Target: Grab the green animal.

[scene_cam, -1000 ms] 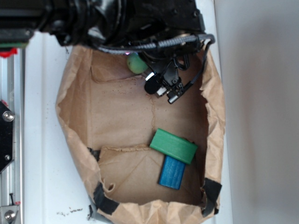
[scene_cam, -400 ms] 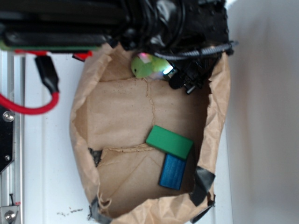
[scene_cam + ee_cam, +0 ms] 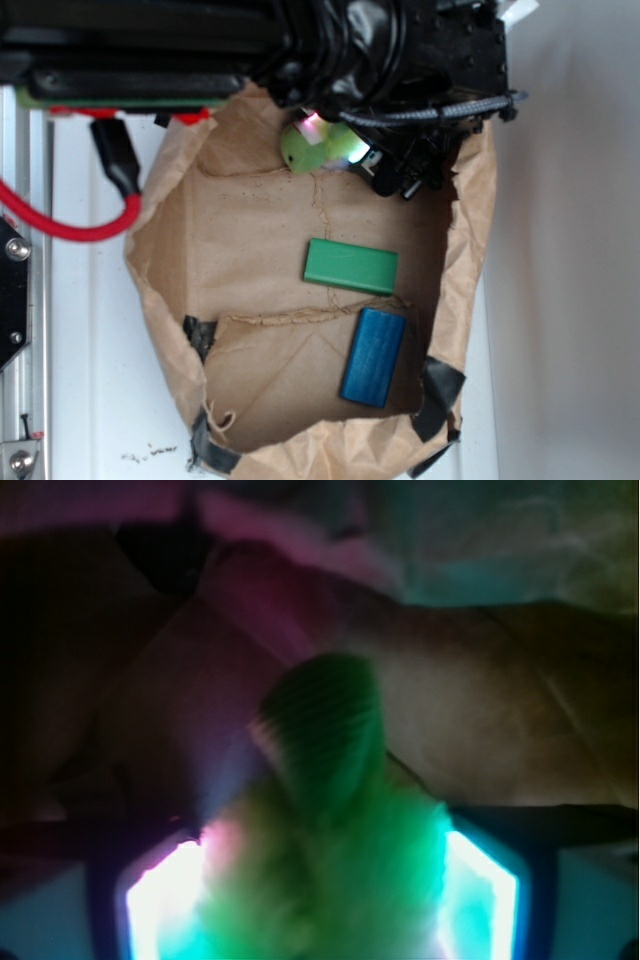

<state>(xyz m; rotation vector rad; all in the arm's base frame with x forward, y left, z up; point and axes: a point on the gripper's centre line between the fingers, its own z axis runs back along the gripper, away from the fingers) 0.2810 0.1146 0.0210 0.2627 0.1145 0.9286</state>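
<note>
The green animal [image 3: 315,147] is a small fuzzy plush at the far end of the brown paper bag [image 3: 165,240], partly under the black arm. In the wrist view it [image 3: 325,810] fills the space between the two glowing fingers [image 3: 165,900], its round green head pointing away from the camera. My gripper [image 3: 365,160] is shut on the green animal; both pads press against its fuzzy body. The gripper [image 3: 320,905] shows only its fingertips in the wrist view.
A flat green rectangular block [image 3: 350,266] lies mid-bag, and a blue block [image 3: 373,357] lies nearer the front right. Black tape [image 3: 440,395] holds the bag's corners. A red cable [image 3: 60,225] loops at the left over the white table. Bag walls stand close around the gripper.
The bag has shifted and the green block has slid off the blue block and lies flat apart from it. The arm with the plush has moved slightly.
</note>
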